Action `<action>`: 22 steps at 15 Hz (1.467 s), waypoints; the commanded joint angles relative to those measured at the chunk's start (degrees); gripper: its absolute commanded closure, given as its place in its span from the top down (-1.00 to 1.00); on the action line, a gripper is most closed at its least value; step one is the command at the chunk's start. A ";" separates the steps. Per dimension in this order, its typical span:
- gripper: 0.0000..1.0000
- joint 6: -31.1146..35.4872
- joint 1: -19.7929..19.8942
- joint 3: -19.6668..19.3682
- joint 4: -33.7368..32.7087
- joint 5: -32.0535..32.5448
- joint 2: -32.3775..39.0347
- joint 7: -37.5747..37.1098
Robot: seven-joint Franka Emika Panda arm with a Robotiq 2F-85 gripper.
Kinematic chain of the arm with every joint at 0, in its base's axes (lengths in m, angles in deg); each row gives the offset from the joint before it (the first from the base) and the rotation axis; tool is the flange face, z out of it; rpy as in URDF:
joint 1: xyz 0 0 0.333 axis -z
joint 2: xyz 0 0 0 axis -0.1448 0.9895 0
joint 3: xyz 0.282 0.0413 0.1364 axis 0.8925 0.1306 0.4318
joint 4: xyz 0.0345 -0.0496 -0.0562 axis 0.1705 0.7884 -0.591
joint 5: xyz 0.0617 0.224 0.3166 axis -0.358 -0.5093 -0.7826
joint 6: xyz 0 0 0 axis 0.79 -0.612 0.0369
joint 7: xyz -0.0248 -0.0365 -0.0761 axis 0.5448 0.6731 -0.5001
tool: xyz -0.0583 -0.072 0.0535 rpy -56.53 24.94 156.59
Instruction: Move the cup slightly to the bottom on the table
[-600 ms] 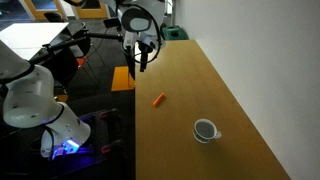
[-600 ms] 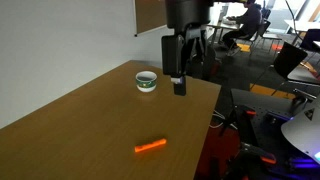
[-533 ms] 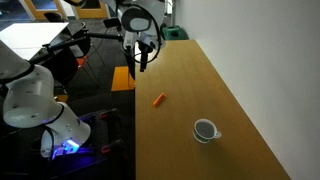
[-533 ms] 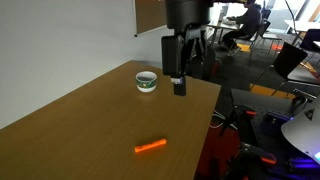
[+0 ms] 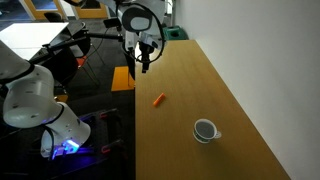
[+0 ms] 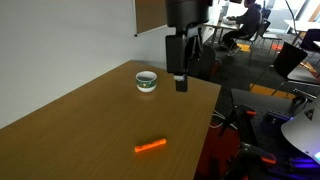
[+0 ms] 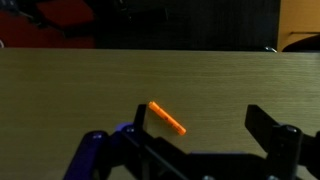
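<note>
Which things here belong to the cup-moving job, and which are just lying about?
Job: small round white cup with dark inside; long light-brown wooden table; robot's hand, open.
Lying about: small orange stick on the table.

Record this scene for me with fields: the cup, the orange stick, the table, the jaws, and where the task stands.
cup: white, upright on the table, nothing touching it
orange stick: lying flat, apart from the cup
table: light-brown wood, holds only the cup and stick
jaws: open, empty, raised above the table, on the far side of the stick from the cup
wrist view: shows the stick, not the cup
task status: cup not yet grasped
</note>
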 commanded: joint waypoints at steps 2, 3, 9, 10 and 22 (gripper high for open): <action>1.00 -0.66 1.60 -1.47 -0.46 11.46 -1.58 9.22; 1.00 0.04 2.17 -2.11 -0.83 14.68 -1.46 11.36; 1.00 4.72 5.16 -7.28 -4.26 26.76 0.66 30.99; 1.00 5.86 5.56 -8.29 -4.97 27.34 1.36 35.20; 1.00 12.91 9.91 -12.76 -12.17 18.52 14.54 71.39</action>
